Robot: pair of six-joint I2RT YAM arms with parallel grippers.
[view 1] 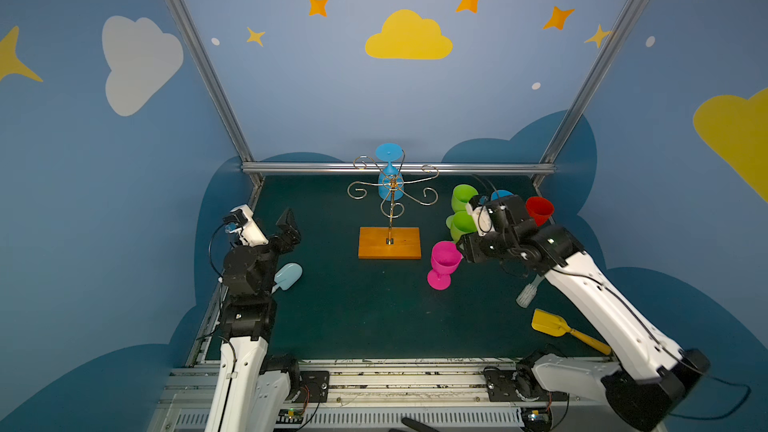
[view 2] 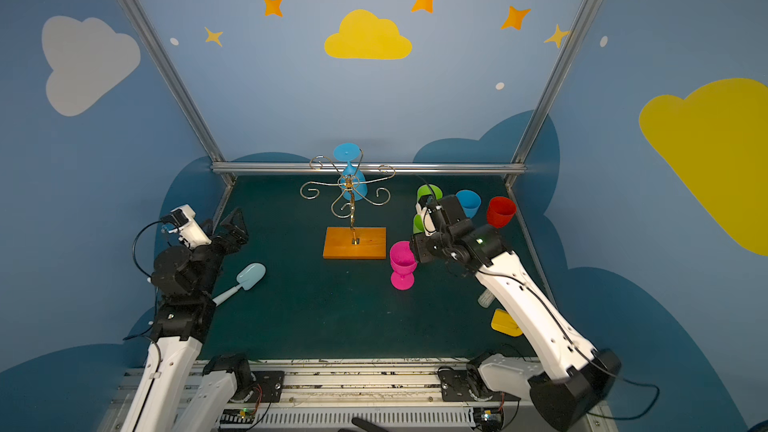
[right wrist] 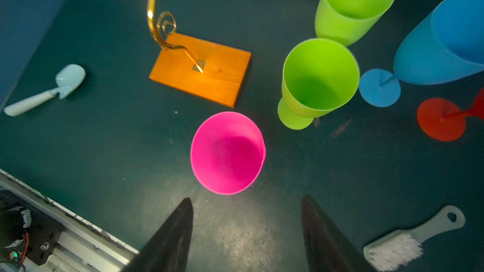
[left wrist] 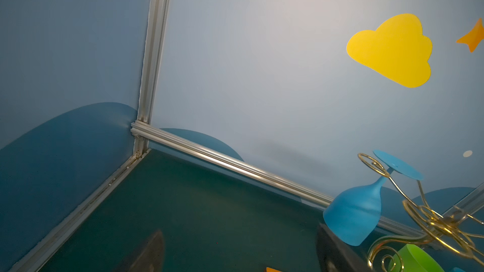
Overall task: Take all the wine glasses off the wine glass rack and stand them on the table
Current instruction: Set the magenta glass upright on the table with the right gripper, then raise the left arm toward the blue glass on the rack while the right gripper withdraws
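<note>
On the dark table, a blue wine glass hangs upside down from the gold wine glass rack — a pink glass stands upright just right of its wooden base.

Left of the wine glass rack, the left arm has a white lower shell, black joints and a white wrist camera with a looping black cable. Right of it, the right arm is alike, and a thin black wire runs along its white shell.
</note>
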